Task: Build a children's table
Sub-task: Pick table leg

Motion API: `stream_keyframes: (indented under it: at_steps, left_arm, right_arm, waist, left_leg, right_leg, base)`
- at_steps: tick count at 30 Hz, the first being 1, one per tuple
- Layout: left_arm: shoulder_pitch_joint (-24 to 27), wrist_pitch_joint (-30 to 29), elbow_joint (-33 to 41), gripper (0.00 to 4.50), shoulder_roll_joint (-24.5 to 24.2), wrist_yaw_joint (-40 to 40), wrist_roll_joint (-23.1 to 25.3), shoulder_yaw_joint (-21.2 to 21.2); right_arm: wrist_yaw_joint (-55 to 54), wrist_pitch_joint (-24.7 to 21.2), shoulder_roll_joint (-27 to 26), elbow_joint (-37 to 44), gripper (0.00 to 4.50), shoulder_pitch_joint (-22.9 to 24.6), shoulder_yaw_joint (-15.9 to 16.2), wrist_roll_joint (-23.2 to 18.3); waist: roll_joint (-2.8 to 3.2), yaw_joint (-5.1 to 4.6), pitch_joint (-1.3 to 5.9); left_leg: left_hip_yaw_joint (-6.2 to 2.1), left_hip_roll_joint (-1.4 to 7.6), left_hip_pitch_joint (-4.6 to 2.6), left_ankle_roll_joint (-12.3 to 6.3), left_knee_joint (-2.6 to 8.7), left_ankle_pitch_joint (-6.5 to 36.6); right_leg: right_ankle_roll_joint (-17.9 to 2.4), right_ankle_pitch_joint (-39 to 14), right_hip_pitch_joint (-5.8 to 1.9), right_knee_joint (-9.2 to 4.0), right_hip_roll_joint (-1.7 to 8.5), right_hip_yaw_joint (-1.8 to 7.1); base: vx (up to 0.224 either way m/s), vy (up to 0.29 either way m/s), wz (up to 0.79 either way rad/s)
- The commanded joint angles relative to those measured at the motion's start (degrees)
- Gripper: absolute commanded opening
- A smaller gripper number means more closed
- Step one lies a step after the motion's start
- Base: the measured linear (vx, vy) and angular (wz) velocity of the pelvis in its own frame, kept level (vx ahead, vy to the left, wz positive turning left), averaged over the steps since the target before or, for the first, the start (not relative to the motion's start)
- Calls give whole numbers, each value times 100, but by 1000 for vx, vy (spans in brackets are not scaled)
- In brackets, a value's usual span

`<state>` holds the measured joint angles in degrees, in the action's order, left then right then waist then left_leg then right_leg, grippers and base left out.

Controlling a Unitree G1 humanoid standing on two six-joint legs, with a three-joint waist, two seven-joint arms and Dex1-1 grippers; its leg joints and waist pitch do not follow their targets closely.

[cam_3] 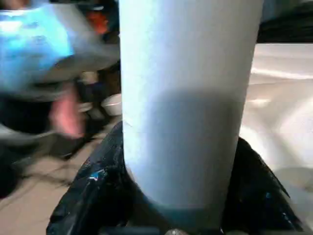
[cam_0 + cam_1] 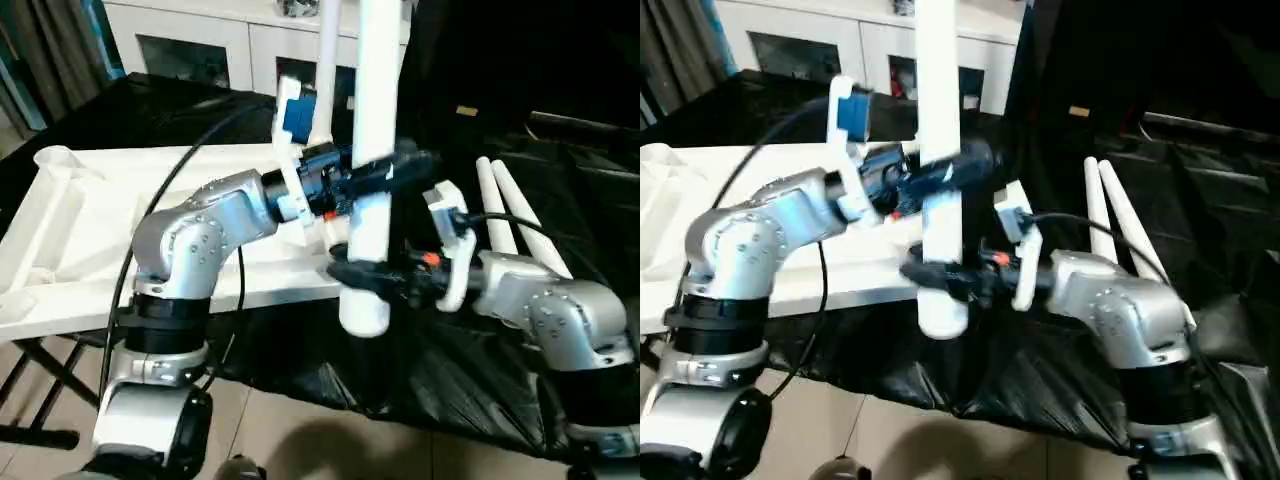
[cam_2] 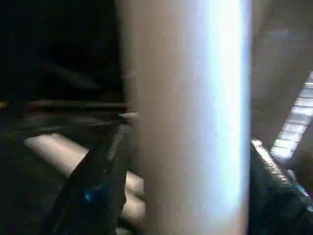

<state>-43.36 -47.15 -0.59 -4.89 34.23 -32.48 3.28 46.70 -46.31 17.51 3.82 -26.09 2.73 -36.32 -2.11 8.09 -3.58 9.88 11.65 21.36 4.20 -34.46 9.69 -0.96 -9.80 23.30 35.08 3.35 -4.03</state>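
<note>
Both grippers, left gripper (image 2: 385, 172) above right gripper (image 2: 362, 275), clench one upright leg (image 2: 372, 130) beside the upturned tabletop (image 2: 120, 230); two legs (image 2: 515, 215) lie unfitted (one apparently already socketed).

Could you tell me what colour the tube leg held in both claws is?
White; the tube leg shows best in the left eye view.

No text, label, brand or number can be read on anything here. Every surface in view is plain.
</note>
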Motion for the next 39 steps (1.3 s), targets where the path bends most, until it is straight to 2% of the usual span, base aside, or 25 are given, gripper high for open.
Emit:
stream_keyframes:
  at_steps: [1,2,5,6,8,10,11,12,13,14,15,17,21,22,23,25,27,28,30,31,33,34,35,36,39]
  left_arm:
    - [63,-209,97,306,67,-1099,615,-26]
    - [63,-209,97,306,67,-1099,615,-26]
    - [153,-351,206,306,389,-1800,784,102]
    - [179,-336,229,289,498,-1932,794,139]
    - [202,-130,213,279,738,-2203,829,215]
    - [194,-17,177,269,824,-2294,833,229]
    - [189,1,166,245,844,-2310,827,231]
    - [171,49,134,234,926,-2398,803,232]
    - [166,54,127,230,939,-2406,795,233]
    - [150,87,106,230,958,-2430,800,226]
    - [146,129,110,226,983,-2423,777,233]
    - [132,191,114,198,983,-2408,773,251]
    - [132,221,158,186,939,-2357,785,260]
    - [133,232,158,185,909,-2306,779,245]
    - [140,254,155,184,858,-2218,752,207]
    - [142,281,136,184,727,-1983,693,128]
    - [127,295,127,184,641,-1835,659,98]
    - [100,259,110,184,592,-1721,584,111]
    - [38,120,86,184,536,-1518,364,192]
    - [-20,-43,40,184,507,-1372,145,299]
    - [-72,-174,-15,184,474,-1232,-41,395]
    - [-139,-328,-116,184,433,-1029,-294,536]
    - [-139,-328,-116,184,433,-1029,-294,536]
    - [-164,-452,-140,184,397,-798,-512,596]
    - [-154,-556,-101,184,317,-554,-626,516]
  right_arm:
    - [-694,248,-162,238,193,78,-191,293]
    - [-694,248,-162,238,193,78,-191,293]
    - [-1159,333,-330,378,192,131,-151,499]
    - [-1257,351,-371,416,192,143,-115,551]
    - [-1413,367,-452,497,192,161,-49,627]
    - [-1492,367,-501,533,192,166,-31,652]
    - [-1515,367,-516,544,192,166,-28,660]
    - [-1629,384,-581,600,192,168,-19,727]
    - [-1650,389,-591,609,192,167,-19,741]
    - [-1717,403,-624,623,192,156,-30,773]
    - [-1822,440,-656,649,192,158,-38,824]
    - [-2037,625,-704,638,192,151,-44,1006]
    - [-2148,854,-722,534,192,125,18,1213]
    - [-2111,836,-713,498,227,114,20,1197]
    - [-2035,760,-723,453,262,100,-23,1094]
    - [-1762,551,-674,366,268,46,-197,764]
    - [-1535,438,-579,305,296,10,-262,598]
    - [-1363,354,-489,253,308,-19,-290,501]
    - [-1079,213,-317,162,314,-70,-305,374]
    - [-840,89,-177,90,318,-122,-314,261]
    - [-553,-34,-11,29,321,-175,-322,131]
    - [-69,-293,240,-50,321,-259,-351,-160]
    - [-69,-293,240,-50,321,-259,-351,-160]
    - [285,-446,414,-130,321,-312,-352,-325]
    - [504,-496,525,-261,321,-387,-330,-350]
  waist:
    - [-12,-15,422]
    - [-12,-15,422]
    - [-15,-16,428]
    - [12,-6,428]
    - [-4,-13,419]
    - [-12,-11,422]
    - [17,-20,412]
    - [6,-19,415]
    - [39,-29,412]
    - [27,-30,411]
    - [63,-33,411]
    - [53,-40,416]
    - [70,-55,417]
    - [68,-57,416]
    - [69,-56,418]
    - [62,-61,414]
    - [48,-63,405]
    - [14,-62,415]
    - [31,-48,417]
    - [-26,-47,418]
    - [3,-37,421]
    - [-22,-28,414]
    - [-20,-21,422]
    - [-21,-17,414]
    - [-18,-16,425]
  left_leg:
    - [-56,152,-70,238,409,996]
    - [-56,152,-70,238,409,996]
    - [-48,137,-58,193,401,903]
    - [-47,135,-59,183,395,900]
    - [-43,122,-49,165,398,965]
    - [-48,117,-48,143,402,1017]
    - [-52,118,-48,154,409,1076]
    - [-54,113,-49,159,406,1112]
    - [-59,115,-51,173,411,1161]
    - [-59,112,-52,172,412,1187]
    - [-67,113,-55,190,418,1224]
    - [-67,109,-50,193,416,1229]
    - [-66,115,-58,214,417,1207]
    - [-63,113,-59,208,416,1210]
    - [-64,110,-62,190,417,1209]
    - [-60,106,-69,173,419,1260]
    - [-55,106,-70,132,419,1270]
    - [-51,112,-74,113,412,1220]
    - [-49,116,-66,100,407,1108]
    - [-36,113,-59,77,399,1015]
    - [-28,90,-66,52,380,981]
    - [-24,105,-52,30,379,963]
    - [-21,88,-56,0,370,949]
    - [-24,97,-43,-29,367,899]
    - [-30,114,-37,-41,370,817]
  right_leg:
    - [-548,-1747,-301,-447,450,260]
    - [-548,-1747,-301,-447,450,260]
    - [-547,-1534,-313,-446,441,265]
    - [-569,-1469,-305,-446,438,268]
    - [-549,-1503,-313,-467,426,263]
    - [-481,-1585,-316,-479,428,258]
    - [-446,-1643,-302,-498,424,259]
    - [-399,-1695,-305,-500,422,256]
    - [-382,-1708,-294,-514,416,254]
    - [-367,-1728,-296,-514,414,249]
    - [-353,-1745,-289,-525,414,249]
    - [-348,-1704,-296,-519,413,249]
    - [-376,-1559,-292,-497,405,253]
    - [-379,-1536,-292,-496,401,253]
    - [-386,-1511,-296,-492,403,255]
    - [-376,-1547,-295,-494,398,254]
    - [-333,-1659,-292,-505,398,255]
    - [-334,-1633,-302,-497,401,255]
    - [-416,-1521,-302,-475,409,260]
    - [-478,-1441,-313,-463,408,261]
    - [-557,-1438,-323,-449,404,256]
    - [-595,-1436,-322,-453,414,262]
    - [-616,-1439,-336,-449,407,255]
    - [-644,-1423,-335,-450,418,259]
    - [-703,-1384,-336,-440,427,256]
  base:
    - [0,0,0]
    - [0,0,0]
    - [0,0,0]
    - [0,0,0]
    - [0,0,0]
    - [0,0,0]
    - [0,0,0]
    - [0,0,0]
    - [0,0,0]
    - [0,0,0]
    - [0,0,0]
    - [0,0,0]
    - [0,0,0]
    - [0,0,0]
    - [0,0,0]
    - [0,0,0]
    - [0,0,0]
    - [0,0,0]
    - [0,0,0]
    - [0,0,0]
    - [0,0,0]
    - [0,0,0]
    - [0,0,0]
    - [0,0,0]
    - [0,0,0]
